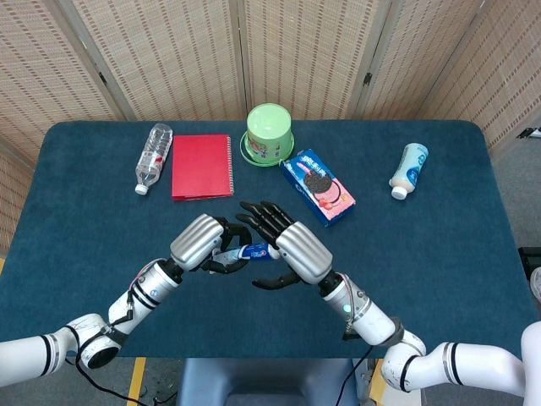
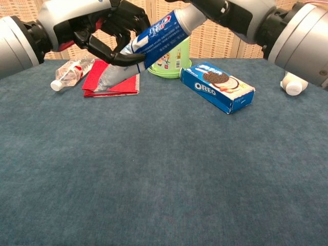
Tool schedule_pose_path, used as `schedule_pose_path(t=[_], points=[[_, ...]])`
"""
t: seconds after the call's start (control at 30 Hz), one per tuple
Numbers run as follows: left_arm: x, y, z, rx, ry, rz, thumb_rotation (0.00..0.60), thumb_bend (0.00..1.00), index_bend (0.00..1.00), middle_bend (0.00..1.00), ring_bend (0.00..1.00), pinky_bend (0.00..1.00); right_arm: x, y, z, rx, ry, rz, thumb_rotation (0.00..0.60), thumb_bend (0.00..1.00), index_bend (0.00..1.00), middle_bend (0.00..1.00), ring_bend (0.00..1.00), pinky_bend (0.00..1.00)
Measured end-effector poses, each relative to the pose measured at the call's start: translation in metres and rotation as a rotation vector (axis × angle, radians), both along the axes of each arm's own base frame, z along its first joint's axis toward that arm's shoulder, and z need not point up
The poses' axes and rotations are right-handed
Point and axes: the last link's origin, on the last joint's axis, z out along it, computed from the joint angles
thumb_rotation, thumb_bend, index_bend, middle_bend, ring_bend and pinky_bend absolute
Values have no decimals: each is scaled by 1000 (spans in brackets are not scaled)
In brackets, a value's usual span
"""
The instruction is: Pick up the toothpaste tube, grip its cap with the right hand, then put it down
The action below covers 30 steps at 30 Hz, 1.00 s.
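Observation:
A blue and white toothpaste tube hangs above the blue table, tilted, with its crimped end low and its cap end raised to the right. My left hand grips the tube around its middle; in the chest view this left hand wraps its dark fingers over the tube. My right hand sits over the cap end, fingers stretched out and spread above the tube, thumb apart below. In the chest view the cap end runs into the right hand, and the cap itself is partly hidden.
Along the far side lie a water bottle, a red notebook, a green bowl, an Oreo box and a white bottle. The Oreo box lies just beyond my right hand.

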Motion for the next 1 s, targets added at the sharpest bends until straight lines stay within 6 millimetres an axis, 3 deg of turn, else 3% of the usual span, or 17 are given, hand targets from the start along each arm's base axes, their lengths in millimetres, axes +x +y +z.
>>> schedule_pose_path(t=[0.3,0.67,0.77,0.9,1.0], points=[[-22,1,-8,45,111,-13,600,618,716,820,709,583,-14,-2,27,-40,-27,-23,0,0,0,0,0,0],[-62,13,-41,116,482,-36,600,604,619,764,601,475,-50,-4,63,-130,14,-99,0,0,0,0,0,0],[-70,17,-49,109,541,-3,600,505,528,691,532,446,-59,-3,69,-138,30,-116,0,0,0,0,0,0],[-78,21,-55,97,604,45,600,374,239,441,320,349,-70,-2,74,-149,65,-135,0,0,0,0,0,0],[-81,23,-57,96,635,82,600,358,171,372,264,320,-76,-1,76,-156,87,-144,0,0,0,0,0,0]])
